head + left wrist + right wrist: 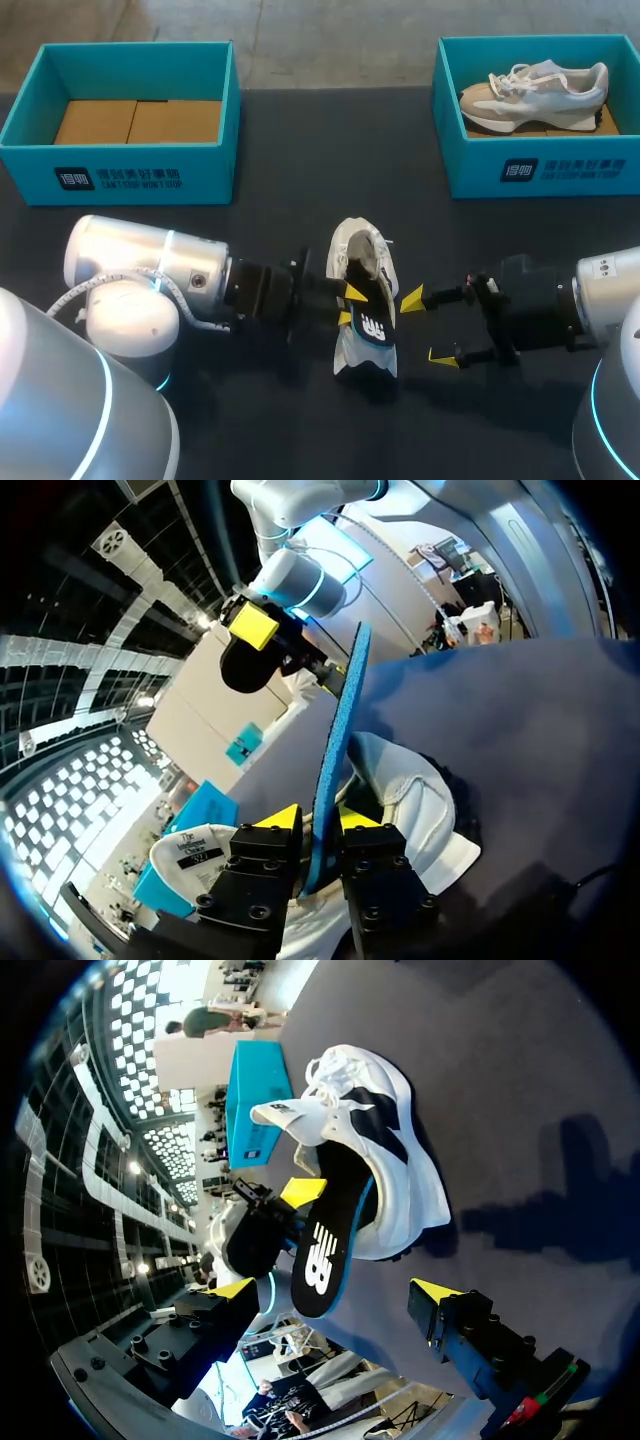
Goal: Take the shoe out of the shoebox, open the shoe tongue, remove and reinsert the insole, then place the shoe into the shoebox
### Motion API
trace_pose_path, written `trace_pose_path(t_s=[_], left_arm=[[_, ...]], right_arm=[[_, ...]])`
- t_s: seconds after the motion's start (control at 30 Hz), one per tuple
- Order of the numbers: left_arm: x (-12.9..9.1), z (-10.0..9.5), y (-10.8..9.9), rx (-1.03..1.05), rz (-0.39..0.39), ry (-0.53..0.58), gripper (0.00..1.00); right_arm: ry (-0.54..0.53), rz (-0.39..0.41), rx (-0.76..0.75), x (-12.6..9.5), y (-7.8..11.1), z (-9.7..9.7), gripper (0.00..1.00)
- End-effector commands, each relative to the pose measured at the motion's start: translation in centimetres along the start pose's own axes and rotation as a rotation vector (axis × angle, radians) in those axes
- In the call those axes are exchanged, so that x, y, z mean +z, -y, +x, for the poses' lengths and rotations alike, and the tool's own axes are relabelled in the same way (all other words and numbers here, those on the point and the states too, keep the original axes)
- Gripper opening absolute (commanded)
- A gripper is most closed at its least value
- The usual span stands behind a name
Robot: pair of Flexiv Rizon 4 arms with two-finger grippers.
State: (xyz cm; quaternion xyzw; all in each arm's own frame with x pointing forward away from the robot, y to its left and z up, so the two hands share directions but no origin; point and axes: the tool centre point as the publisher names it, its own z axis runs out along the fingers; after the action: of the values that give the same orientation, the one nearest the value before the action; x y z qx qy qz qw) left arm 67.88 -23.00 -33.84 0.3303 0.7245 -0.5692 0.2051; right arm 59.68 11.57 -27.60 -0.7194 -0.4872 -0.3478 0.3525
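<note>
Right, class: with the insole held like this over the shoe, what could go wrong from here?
The left gripper is loosening around the insole, so it may slip or buckle. The shoe lies loose on the table, the right gripper open beside it, so pushing could slide it away.

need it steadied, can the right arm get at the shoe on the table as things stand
Probably yes: the right gripper is open beside the shoe, nothing between them; the left gripper, loosening around the insole, is on the far side.
</note>
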Motion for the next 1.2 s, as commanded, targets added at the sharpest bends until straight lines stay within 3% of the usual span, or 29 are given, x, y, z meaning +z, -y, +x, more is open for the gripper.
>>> trace_pose_path(t_s=[0.03,0.33,0.57,0.63,0.67,0.7,1.2], left_arm=[[0.0,-0.1,0.8,0.001,-0.010,-0.006,0.22],[0.0,0.1,1.9,0.001,-0.008,-0.013,0.25],[0.1,0.2,2.2,-0.002,-0.002,-0.025,0.21],[0.2,0.3,2.2,-0.003,0.000,-0.028,0.15],[0.2,0.3,2.3,-0.003,0.001,-0.030,0.02],[0.2,0.4,2.3,-0.003,0.003,-0.031,0.00],[0.5,0.7,1.4,0.012,0.019,-0.031,0.00]], right_arm=[[0.002,-0.003,0.000,0.0,0.2,0.1,1.00],[0.002,-0.003,0.000,0.0,0.2,0.1,1.00],[0.002,-0.003,0.000,0.0,0.2,0.1,1.00],[0.002,-0.003,0.000,0.0,0.2,0.1,1.00],[0.002,-0.003,0.000,0.0,0.2,0.1,1.00],[0.002,-0.003,0.000,0.0,0.2,0.1,1.00],[0.002,-0.003,0.000,0.0,0.2,0.1,1.00]])
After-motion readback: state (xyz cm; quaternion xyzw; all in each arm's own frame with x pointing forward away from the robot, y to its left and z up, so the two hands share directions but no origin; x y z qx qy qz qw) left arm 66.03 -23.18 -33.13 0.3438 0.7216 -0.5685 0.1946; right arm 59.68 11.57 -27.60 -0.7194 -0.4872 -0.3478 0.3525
